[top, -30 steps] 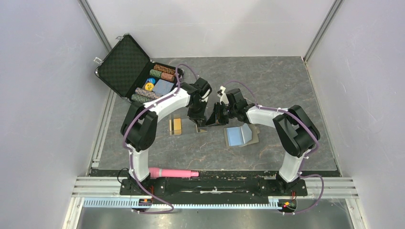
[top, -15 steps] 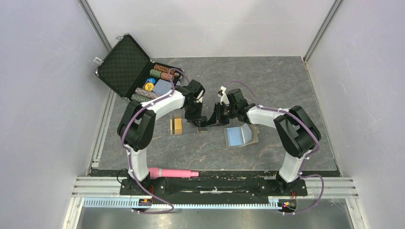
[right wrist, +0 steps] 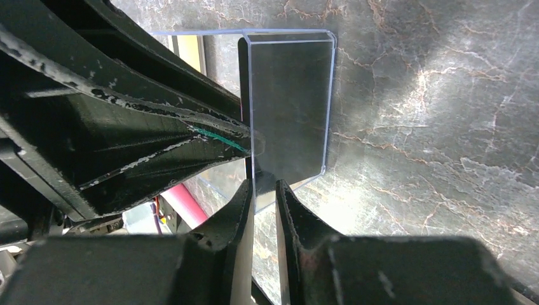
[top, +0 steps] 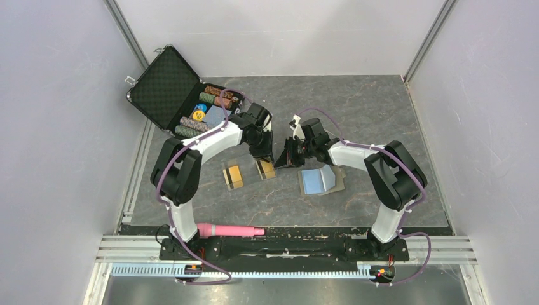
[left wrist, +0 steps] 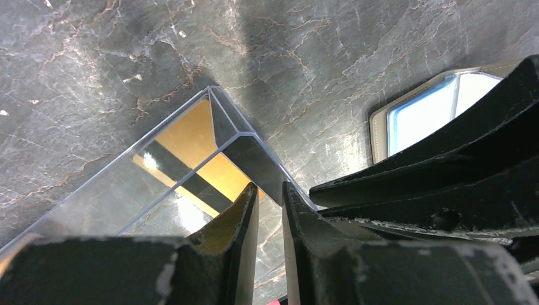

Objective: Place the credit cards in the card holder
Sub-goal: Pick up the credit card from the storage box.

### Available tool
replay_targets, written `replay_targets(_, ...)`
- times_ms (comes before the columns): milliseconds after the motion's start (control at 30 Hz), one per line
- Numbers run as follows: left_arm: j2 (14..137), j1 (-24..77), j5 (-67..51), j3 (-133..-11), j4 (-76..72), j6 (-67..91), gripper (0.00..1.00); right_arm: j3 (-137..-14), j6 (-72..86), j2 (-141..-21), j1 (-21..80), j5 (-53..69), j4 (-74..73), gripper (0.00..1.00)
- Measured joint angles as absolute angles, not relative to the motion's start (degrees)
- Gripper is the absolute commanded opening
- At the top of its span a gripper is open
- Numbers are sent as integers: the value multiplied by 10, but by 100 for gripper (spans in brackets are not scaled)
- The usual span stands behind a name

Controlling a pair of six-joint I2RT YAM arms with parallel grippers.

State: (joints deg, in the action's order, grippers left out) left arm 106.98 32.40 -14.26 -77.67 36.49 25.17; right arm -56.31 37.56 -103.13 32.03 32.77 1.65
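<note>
Jointly, left tool (left wrist: 270, 190) and right tool (right wrist: 262, 187) pinch edges of the clear plastic piece (right wrist: 292, 101).

I am watching the whole table (top: 381, 127) from the top camera, looking down from high above its near edge. Both wrist cameras are pointing downward, very close, and all three are sharing the middle orange-gold card (top: 266, 168).

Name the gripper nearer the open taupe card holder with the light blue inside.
Right. The right gripper sits just left of the card holder; the left gripper is beyond it, farther left.
</note>
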Motion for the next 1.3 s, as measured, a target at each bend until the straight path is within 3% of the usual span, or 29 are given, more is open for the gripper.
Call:
replay_targets(167, 1072, 325, -147, -775, 360, 255, 25, -563, 374, -1031, 321, 329, 16, 6)
replay_targets(333, 1083, 326, -144, -775, 368, 260, 3, -563, 374, -1031, 321, 329, 16, 10)
replay_targets(400, 1083, 325, -139, -775, 371, 266, 2, -563, 374, -1031, 321, 330, 15, 13)
replay_targets(767, 1053, 326, -115, -775, 394, 268, 2, -565, 363, -1020, 320, 331, -6, 79)
replay_targets(900, 990, 326, -102, -774, 408, 267, 2, -567, 357, -993, 310, 333, -10, 92)
replay_targets(1100, 899, 321, -138, -771, 399, 262, 2, -561, 356, -934, 272, 361, 1, 96)
replay_targets(1300, 867, 309, -245, -738, 325, 258, 2, -477, 420, -864, 211, 442, 120, 83)
